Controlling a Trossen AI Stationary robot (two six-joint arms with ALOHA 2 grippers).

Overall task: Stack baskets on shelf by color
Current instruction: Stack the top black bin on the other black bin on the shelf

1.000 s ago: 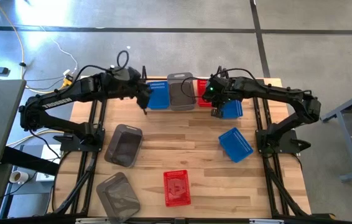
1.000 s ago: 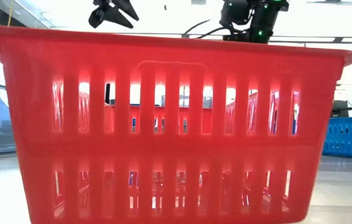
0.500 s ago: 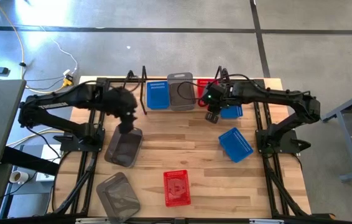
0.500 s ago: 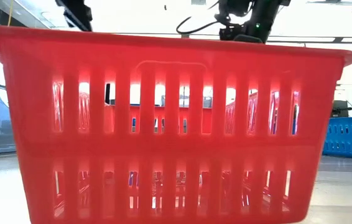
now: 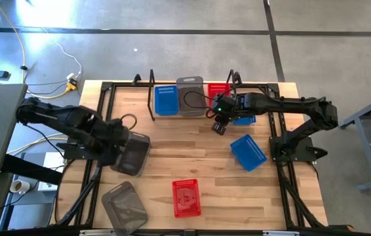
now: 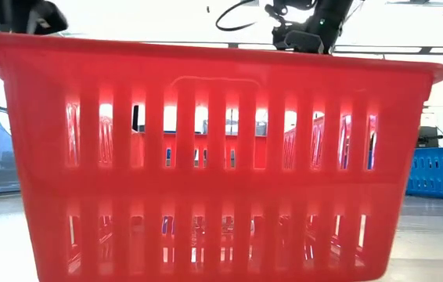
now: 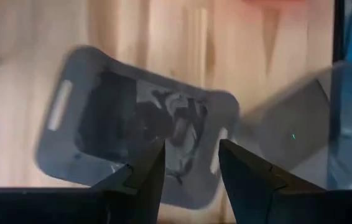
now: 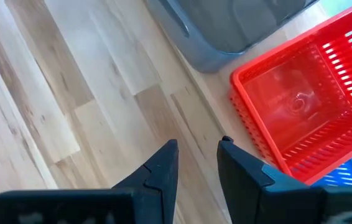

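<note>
The baskets lay spread over a pale wooden plank table (image 5: 192,157) that stood on a grey concrete floor (image 5: 172,46) crossed by dark seams, with a white cable trailing at the upper left of the high view. Along the top edge of the table stood the shelf (image 5: 151,98), its black looped end posts upright, and on it sat a blue basket (image 5: 166,100), a grey basket (image 5: 191,96) and a red basket (image 5: 217,90) side by side, each with its long axis running up and down the frame. Just right of the shelf lay a second blue basket (image 5: 245,117), partly hidden under the right arm. A third blue basket (image 5: 248,152) lay at centre right, its long axis tilted toward the lower right. A red basket (image 5: 186,197) sat at bottom centre, long axis near vertical; it filled the low view. At the left, a grey basket (image 5: 131,154) lay nearly upright in the frame, and another grey basket (image 5: 124,205) at lower left was slanted. The left gripper (image 7: 190,163) hung over the left grey basket with its fingers apart, empty. The right gripper (image 8: 197,159) hovered over bare wood below the shelf, fingers narrowly apart, holding nothing.
</note>
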